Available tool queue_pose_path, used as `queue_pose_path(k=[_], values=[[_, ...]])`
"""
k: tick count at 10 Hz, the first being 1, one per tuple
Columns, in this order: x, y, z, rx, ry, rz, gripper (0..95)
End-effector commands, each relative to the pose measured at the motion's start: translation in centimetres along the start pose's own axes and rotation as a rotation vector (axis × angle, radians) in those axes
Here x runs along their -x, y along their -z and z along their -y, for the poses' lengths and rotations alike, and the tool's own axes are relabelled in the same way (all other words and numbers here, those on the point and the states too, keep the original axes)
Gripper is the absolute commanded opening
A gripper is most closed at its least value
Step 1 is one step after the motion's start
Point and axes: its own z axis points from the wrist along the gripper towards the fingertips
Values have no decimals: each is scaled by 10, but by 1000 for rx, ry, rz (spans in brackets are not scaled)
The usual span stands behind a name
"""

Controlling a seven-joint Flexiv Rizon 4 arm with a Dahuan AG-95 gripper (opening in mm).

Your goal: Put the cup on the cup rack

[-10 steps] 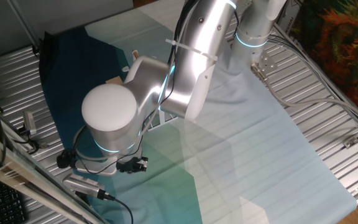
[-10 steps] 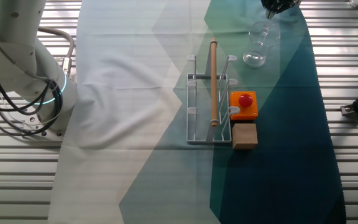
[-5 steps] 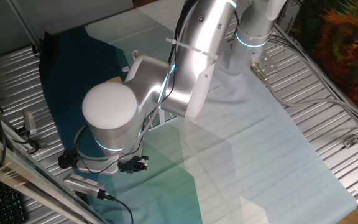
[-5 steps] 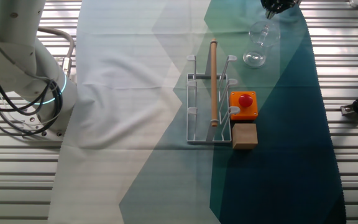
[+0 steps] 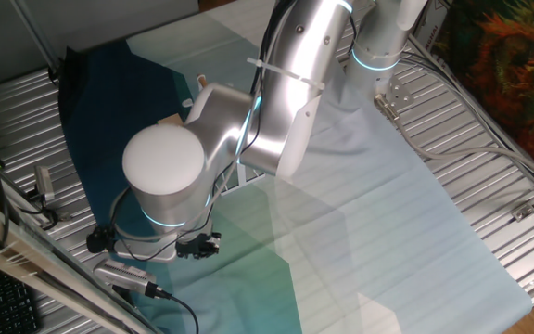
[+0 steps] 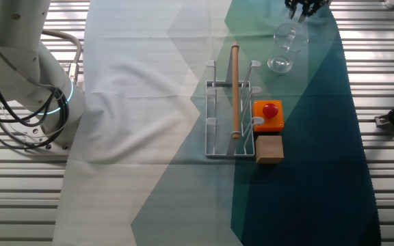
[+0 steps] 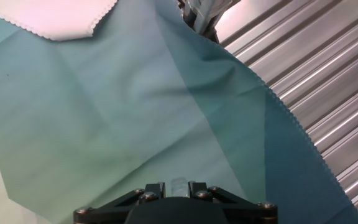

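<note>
- Overhead, the gripper [image 6: 301, 8] sits at the frame's top edge, just above the cup [image 6: 284, 50]; its fingers are slightly spread.
- Nearby, the cup rack [image 6: 230, 113] stands beside the orange box [image 6: 268, 115].

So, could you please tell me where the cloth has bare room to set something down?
The pale cloth between the robot base and the white peg rack is bare, as is the dark cloth below the brown block. It is crowded where the orange button box and clear glass cup flank the rack.
</note>
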Motion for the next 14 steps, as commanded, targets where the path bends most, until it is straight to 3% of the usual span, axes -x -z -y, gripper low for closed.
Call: queue_pose_path(k=[1,14], values=[[1,-1,1,0,7,0,190],[-4,-12,2,1,22,10,190]])
